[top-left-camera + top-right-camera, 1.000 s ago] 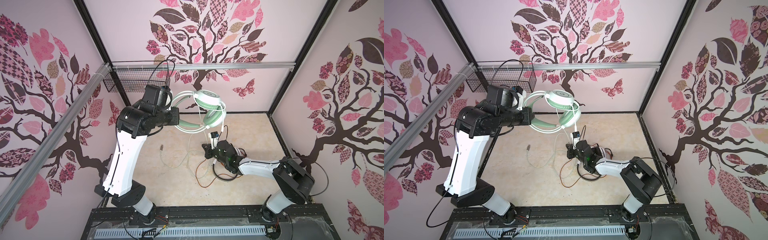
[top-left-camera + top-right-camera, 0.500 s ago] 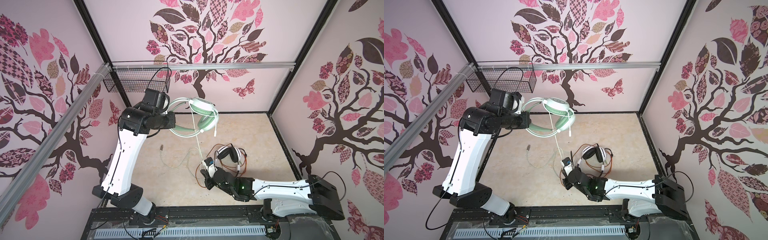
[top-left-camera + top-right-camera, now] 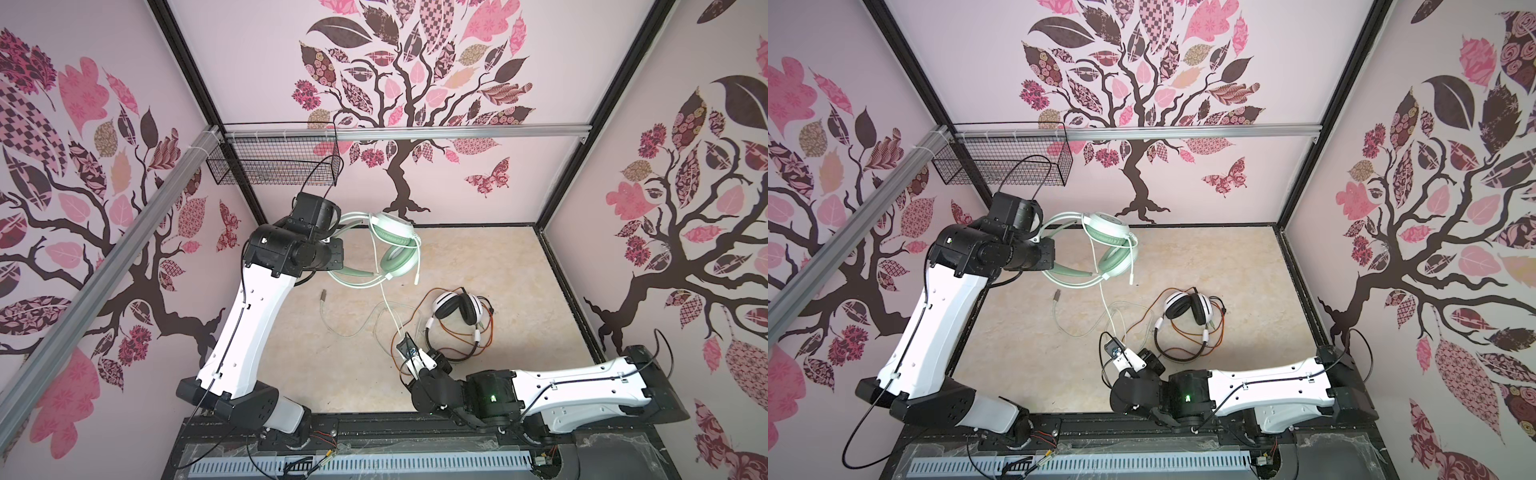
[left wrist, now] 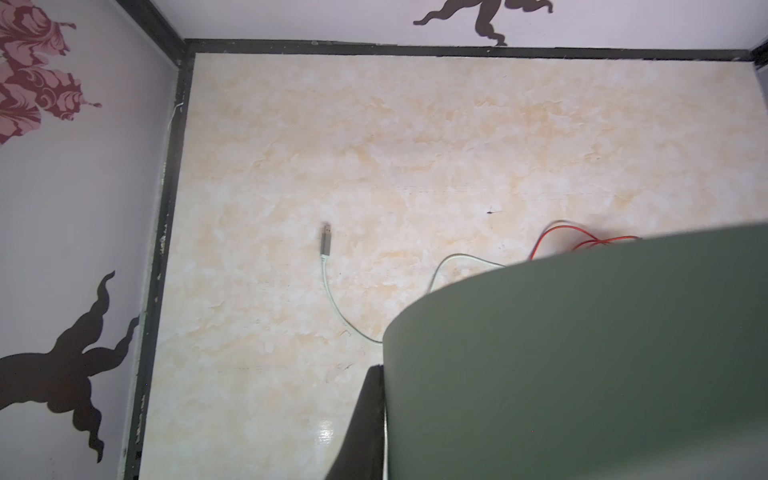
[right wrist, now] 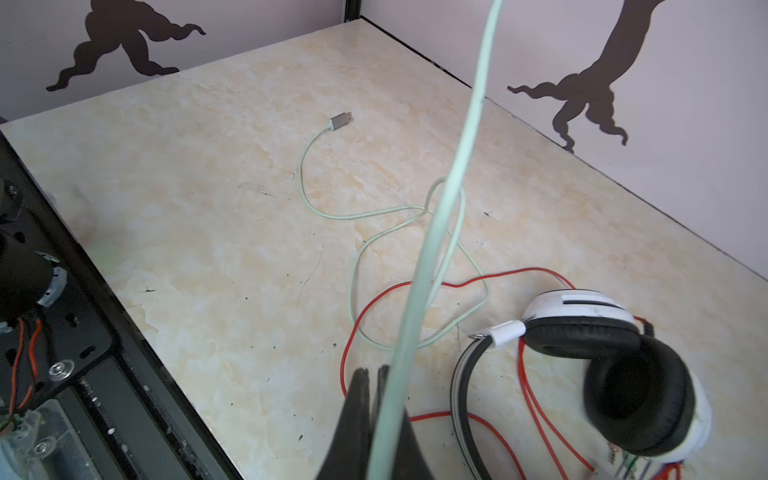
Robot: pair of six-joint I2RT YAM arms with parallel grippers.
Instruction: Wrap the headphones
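Mint headphones hang above the worktop, band clamped in the left hand; right hand pinches their cord. Best to hold it taut and lay even turns round the band.

Far right of the table lies bare and open to approach; the left half is open save the slack run of a pale green cord and its plug; mint-green headphones hang above the far left, their cord running taut down across the centre and barring passage there; striped headphones and orange-red cord loops clutter the right of centre.
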